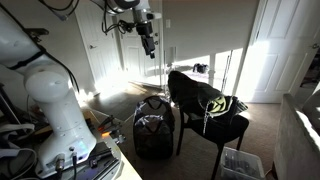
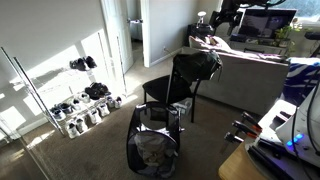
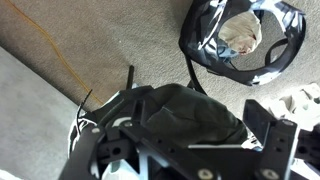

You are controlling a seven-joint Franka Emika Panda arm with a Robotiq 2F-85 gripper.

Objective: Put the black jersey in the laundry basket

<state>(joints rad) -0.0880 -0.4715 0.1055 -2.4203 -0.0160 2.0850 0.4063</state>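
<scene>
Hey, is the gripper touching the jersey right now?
Apart. In an exterior view the gripper hangs high above the jersey draped on the chair, with open space between them.

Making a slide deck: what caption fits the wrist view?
Top-down wrist view: jersey in a heap, basket standing open on carpet beside it.

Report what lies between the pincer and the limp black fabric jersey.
Nothing but open air: in an exterior view the pincer hangs high above the limp black fabric jersey draped on the black wooden chair.
</scene>
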